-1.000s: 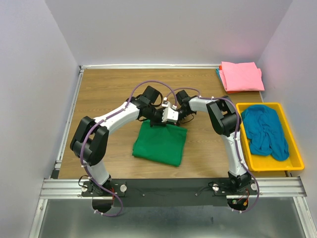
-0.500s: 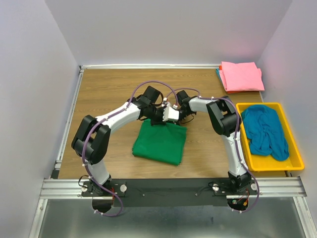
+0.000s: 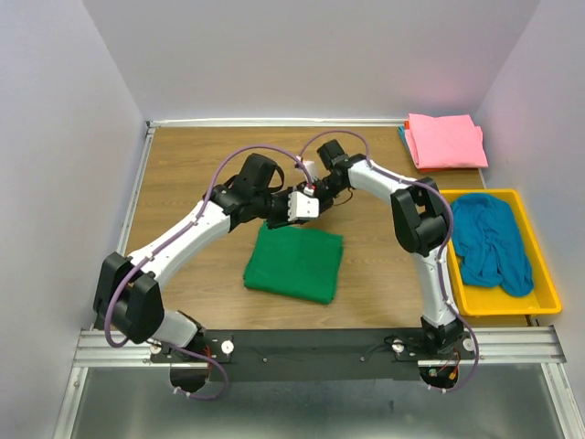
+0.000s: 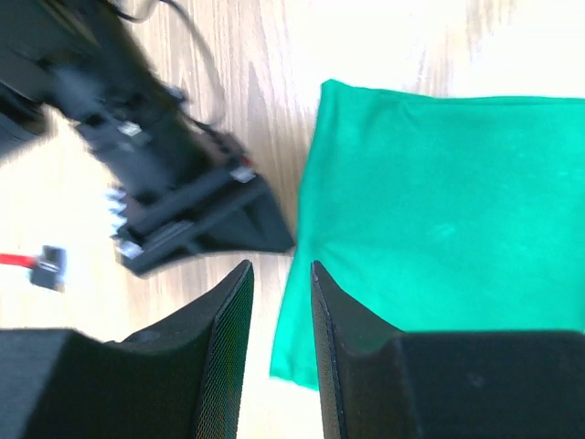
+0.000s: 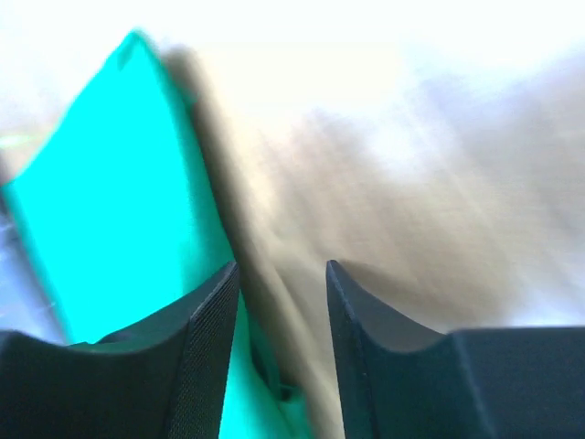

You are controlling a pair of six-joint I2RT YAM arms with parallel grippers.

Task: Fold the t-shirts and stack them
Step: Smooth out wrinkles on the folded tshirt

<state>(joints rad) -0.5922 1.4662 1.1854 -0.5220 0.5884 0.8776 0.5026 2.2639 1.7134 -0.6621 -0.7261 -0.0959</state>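
The wooden table (image 3: 183,174) holds everything. In its middle, in front of the arm bases, the green shirt (image 3: 297,265) lies flat as a folded rectangle. At the right side, the yellow tray (image 3: 546,302) contains the blue shirt (image 3: 489,242), which is crumpled and not yet folded. In the far right corner the pink shirt (image 3: 445,139) lies neatly folded.

Both grippers hang near the far edge of the green shirt, very close to each other. The left gripper (image 4: 279,274) has its fingers apart with nothing between them. The right gripper (image 5: 281,274) is also released and empty.

I think the danger is here: the two wrists are so close that they may knock together when the arms separate. Also, if the green shirt is taken only by its top layer for stacking, the fold may fall open.
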